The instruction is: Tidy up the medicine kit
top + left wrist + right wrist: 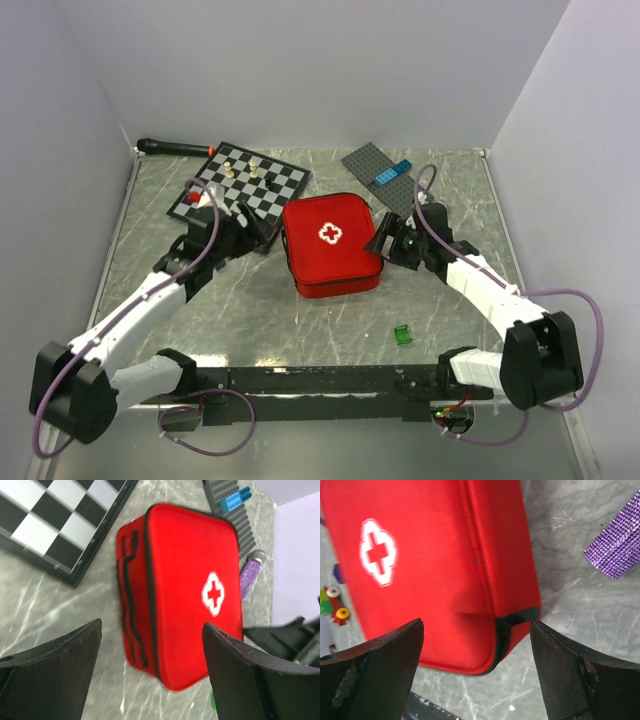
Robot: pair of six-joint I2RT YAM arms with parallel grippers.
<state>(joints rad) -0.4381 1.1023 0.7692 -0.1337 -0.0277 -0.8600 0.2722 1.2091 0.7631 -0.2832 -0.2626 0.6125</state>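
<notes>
Closed red medicine kit flat on table, between left jaws and right jaws, both spread apart, empty

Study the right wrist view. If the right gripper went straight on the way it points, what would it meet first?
Most likely the medicine kit: its red corner with the black zip edge lies straight ahead, between the fingers of the open right gripper. How far off is unclear.
</notes>
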